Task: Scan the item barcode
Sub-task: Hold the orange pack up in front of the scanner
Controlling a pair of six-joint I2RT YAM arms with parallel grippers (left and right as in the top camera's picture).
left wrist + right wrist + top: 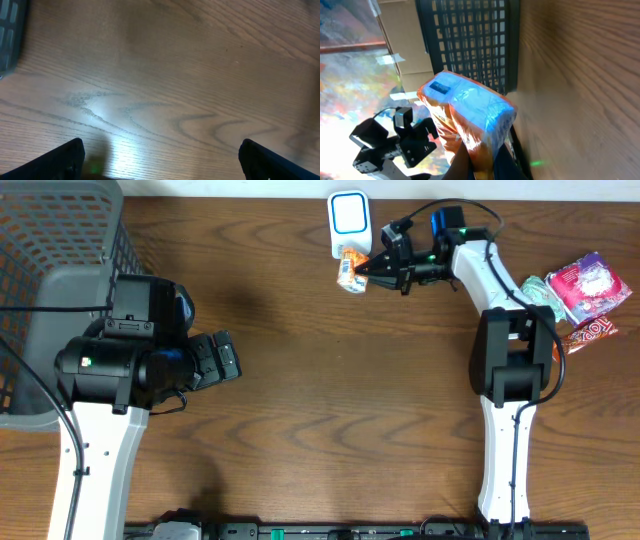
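The orange packet sits clenched in the right pincer, just beyond whose tips stands the white scanner. Pickup looks done, and presenting the barcode seems to be what remains. The left pincer hangs released over the table, well apart.

The orange-and-white packet is glinting blue; the white scanner is showing a blue-edged face; the brown table is displaying wood grain; the basket is showing grey mesh.
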